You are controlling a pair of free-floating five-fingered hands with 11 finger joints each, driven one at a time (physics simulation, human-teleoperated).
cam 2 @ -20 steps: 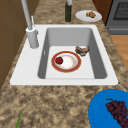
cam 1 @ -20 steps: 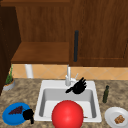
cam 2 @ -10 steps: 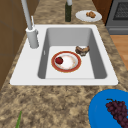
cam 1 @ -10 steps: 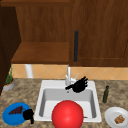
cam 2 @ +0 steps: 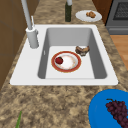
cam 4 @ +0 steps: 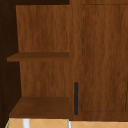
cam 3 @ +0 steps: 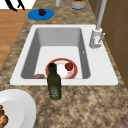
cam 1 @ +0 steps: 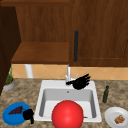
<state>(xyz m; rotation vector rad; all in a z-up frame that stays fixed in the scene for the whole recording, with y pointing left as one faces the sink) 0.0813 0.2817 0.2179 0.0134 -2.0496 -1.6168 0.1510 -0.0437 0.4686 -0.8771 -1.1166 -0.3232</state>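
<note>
Right hand, matte black, hovering above the back rim of the sink just right of the faucet; fingers straight and fanned apart, thumb aimed left toward the faucet base, holding nothing. Faucet: slim grey metal column on a stubby cylindrical base with a small side lever, seen clearly in the left side view.

Below that hand, a rectangular white basin with smooth, rounded walls. Inside, on the flat floor: a round plate with a red-brown rim and pale centre, carrying a small glossy red fruit; just beyond the plate's edge, a brown, lumpy piece of food. In the front view, a large smooth red sphere in front of the sink's near edge.

Left hand at the lower left, fingers curled in, at the right edge of a flat blue plate bearing dark purple grapes.

Speckled brown stone countertop all around. To the right, a dark green glass bottle, upright, and a white plate with a brown pastry. Above, wooden cabinet with a dark bar handle.
</note>
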